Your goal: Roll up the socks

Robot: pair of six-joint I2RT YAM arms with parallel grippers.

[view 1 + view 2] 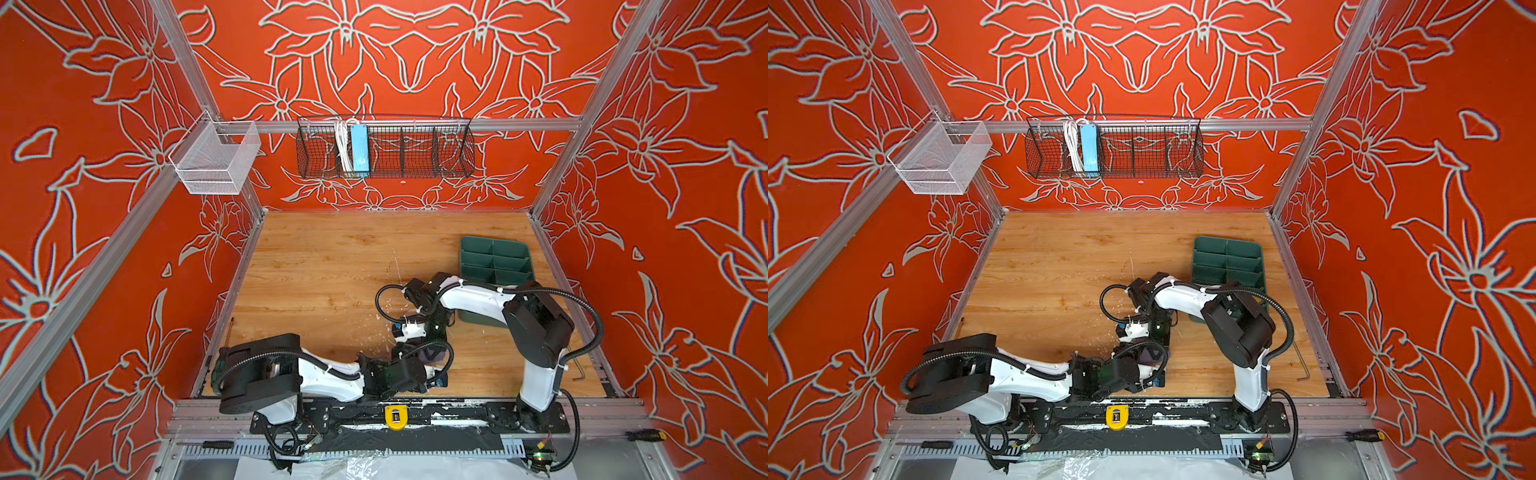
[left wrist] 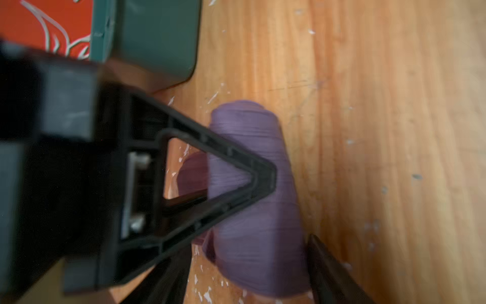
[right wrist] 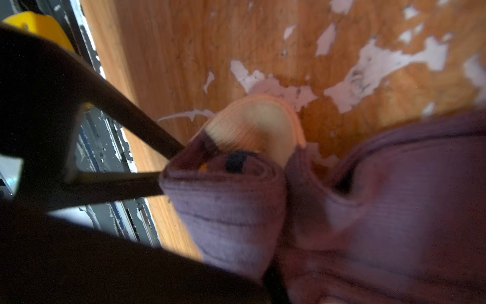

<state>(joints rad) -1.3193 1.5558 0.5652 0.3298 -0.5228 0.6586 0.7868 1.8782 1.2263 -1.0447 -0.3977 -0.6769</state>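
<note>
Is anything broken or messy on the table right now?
Yes. The wooden table looks damaged: it has white patches where its top layer seems to have flaked off, right beside the purple sock. Small white specks are scattered around there too. Nothing looks spilled.

Lab robot cell: aluminium frame (image 1: 523, 124), floral backdrop walls (image 1: 415, 62), 2 arms (image 1: 328, 376) (image 1: 473, 297) at a wooden tabletop (image 1: 332, 266)

Bare tabletop (image 1: 324, 270) left and rear; green tray (image 1: 490, 239) right rear; left arm (image 1: 328, 374), right arm (image 1: 473, 299) across front.
</note>
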